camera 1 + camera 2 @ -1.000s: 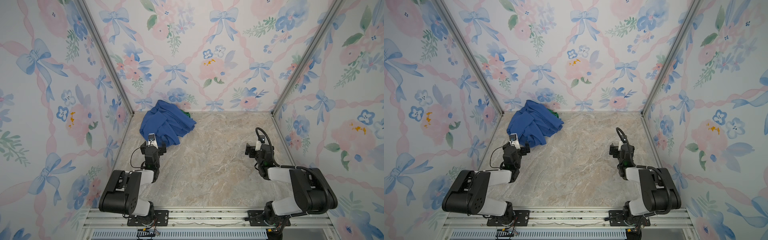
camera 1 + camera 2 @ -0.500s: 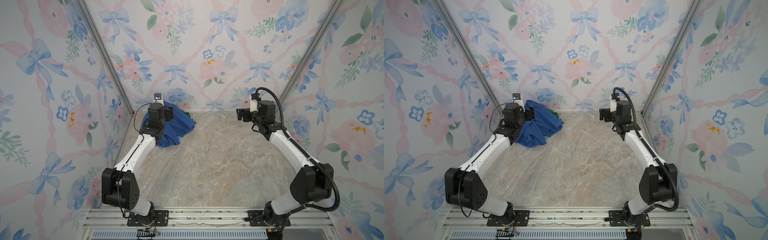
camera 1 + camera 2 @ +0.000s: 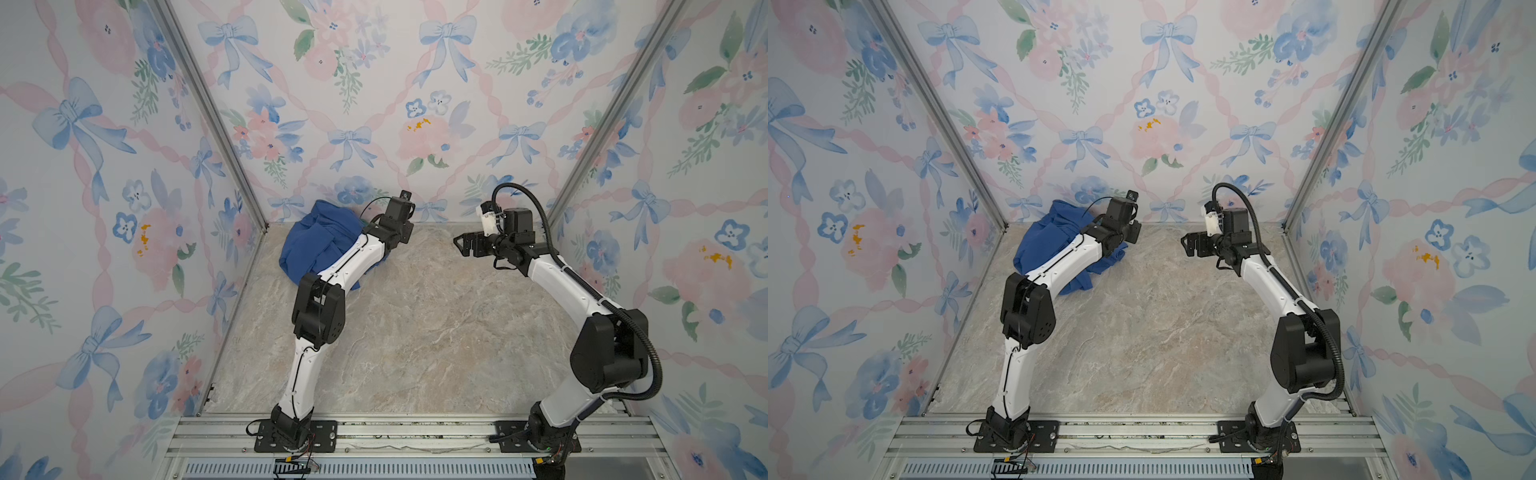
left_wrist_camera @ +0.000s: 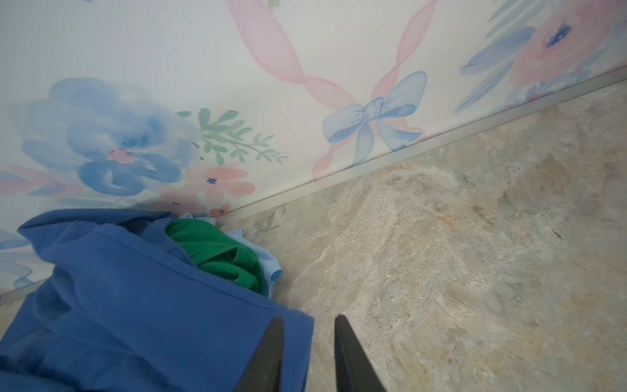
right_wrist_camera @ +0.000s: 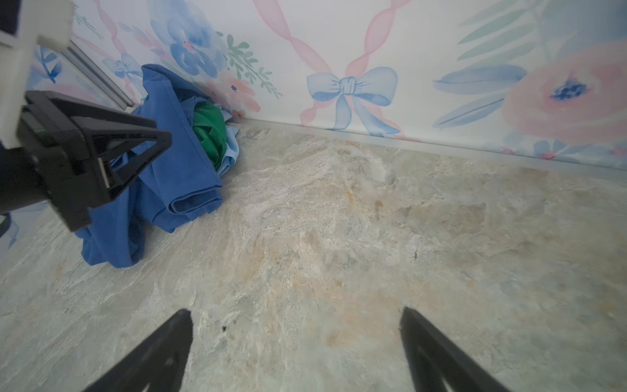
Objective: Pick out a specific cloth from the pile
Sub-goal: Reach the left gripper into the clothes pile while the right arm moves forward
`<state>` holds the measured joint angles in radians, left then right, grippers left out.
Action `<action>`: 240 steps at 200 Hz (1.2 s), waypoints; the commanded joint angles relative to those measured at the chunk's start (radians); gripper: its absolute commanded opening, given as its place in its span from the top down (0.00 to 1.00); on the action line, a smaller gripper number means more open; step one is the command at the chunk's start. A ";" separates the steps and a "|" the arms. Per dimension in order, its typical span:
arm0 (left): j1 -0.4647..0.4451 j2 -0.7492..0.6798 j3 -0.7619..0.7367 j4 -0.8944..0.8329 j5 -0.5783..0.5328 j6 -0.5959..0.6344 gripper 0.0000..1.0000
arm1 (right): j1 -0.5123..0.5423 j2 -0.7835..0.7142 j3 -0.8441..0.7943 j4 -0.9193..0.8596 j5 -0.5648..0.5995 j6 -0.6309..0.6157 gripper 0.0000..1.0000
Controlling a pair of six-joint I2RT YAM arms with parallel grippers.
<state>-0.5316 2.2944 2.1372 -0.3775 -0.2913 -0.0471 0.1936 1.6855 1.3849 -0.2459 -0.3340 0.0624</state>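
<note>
1. Where the pile (image 4: 135,322) meets the wall (image 4: 305,68), I see the cloth (image 4: 271,271) peeking from under green garment (image 4: 217,254), ahead of left gripper (image 4: 308,320), untouched.
2. Left fingers (image 4: 268,356) narrow, empty.
3. Right gripper (image 5: 295,339) wide, well apart.

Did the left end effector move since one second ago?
Yes. The left end effector went from the pile's front edge toward the back wall, beside the pile.
</note>
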 commanded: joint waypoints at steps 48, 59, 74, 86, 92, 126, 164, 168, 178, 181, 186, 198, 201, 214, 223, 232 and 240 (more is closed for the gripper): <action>0.009 0.284 0.250 -0.137 0.120 -0.040 0.83 | 0.012 -0.054 -0.072 -0.101 -0.119 -0.051 0.03; 0.008 0.297 0.246 -0.139 0.110 -0.046 0.84 | 0.012 -0.072 -0.086 -0.104 -0.122 -0.060 0.03; 0.003 0.309 0.243 -0.149 0.080 -0.045 0.86 | 0.010 -0.089 -0.109 -0.107 -0.119 -0.066 0.03; -0.006 0.312 0.236 -0.156 0.016 -0.027 0.87 | 0.009 -0.099 -0.123 -0.109 -0.118 -0.068 0.03; -0.012 0.318 0.238 -0.167 -0.041 -0.020 0.87 | 0.007 -0.104 -0.131 -0.110 -0.119 -0.067 0.03; -0.010 0.364 0.259 -0.249 -0.243 -0.002 0.88 | 0.007 -0.119 -0.154 -0.111 -0.120 -0.069 0.03; 0.009 0.374 0.260 -0.253 -0.400 0.007 0.87 | 0.007 -0.119 -0.155 -0.110 -0.126 -0.063 0.03; 0.016 0.376 0.264 -0.253 -0.403 0.001 0.87 | 0.007 -0.119 -0.156 -0.110 -0.128 -0.062 0.03; 0.032 0.379 0.274 -0.251 -0.396 -0.014 0.86 | 0.009 -0.121 -0.159 -0.109 -0.132 -0.059 0.03; 0.037 0.380 0.276 -0.251 -0.393 -0.019 0.86 | 0.009 -0.121 -0.158 -0.108 -0.132 -0.059 0.03; 0.048 0.383 0.283 -0.251 -0.389 -0.027 0.86 | 0.010 -0.121 -0.162 -0.107 -0.134 -0.058 0.03; 0.064 0.387 0.292 -0.251 -0.390 -0.044 0.86 | 0.010 -0.122 -0.168 -0.107 -0.134 -0.056 0.03; 0.069 0.387 0.295 -0.251 -0.391 -0.049 0.86 | 0.011 -0.122 -0.170 -0.107 -0.135 -0.057 0.03; 0.087 0.381 0.298 -0.252 -0.404 -0.071 0.86 | 0.012 -0.124 -0.176 -0.109 -0.134 -0.056 0.03; 0.099 0.370 0.291 -0.251 -0.406 -0.088 0.86 | 0.012 -0.124 -0.180 -0.109 -0.134 -0.055 0.03; 0.113 0.351 0.275 -0.250 -0.413 -0.108 0.86 | 0.013 -0.125 -0.187 -0.105 -0.134 -0.052 0.03; 0.125 0.329 0.250 -0.250 -0.416 -0.129 0.86 | 0.013 -0.124 -0.194 -0.099 -0.134 -0.049 0.03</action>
<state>-0.4545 2.6640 2.4168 -0.5987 -0.6476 -0.1024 0.1940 1.5913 1.2194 -0.3401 -0.4500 0.0074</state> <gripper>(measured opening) 0.144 0.969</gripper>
